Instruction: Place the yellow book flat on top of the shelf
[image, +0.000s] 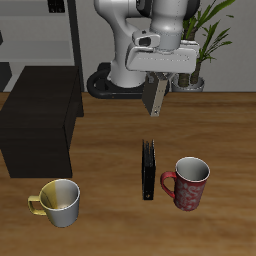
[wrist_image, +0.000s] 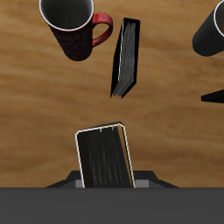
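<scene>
We hold the yellow book (wrist_image: 104, 157) tight between the fingers of our gripper (image: 157, 97), high above the table (image: 110, 150). It hangs upright in the air, not flat yet. The black book (image: 148, 168) stands below on the table, beside the red mug (image: 188, 183). The shelf (image: 40, 120) is well apart, with nothing on top. We think the lift is done; carrying and laying flat are left.

On your bench (image: 215, 120) a black book (image: 148, 170) stands upright on its edge near the middle, with a red mug (image: 188, 183) just beside it at its 3 o'clock, handle turned toward the book. Well apart at 8 o'clock, near the front edge, sits a yellow mug (image: 58, 203). A potted plant (image: 205, 45) stands at the back, around 1 o'clock.
</scene>
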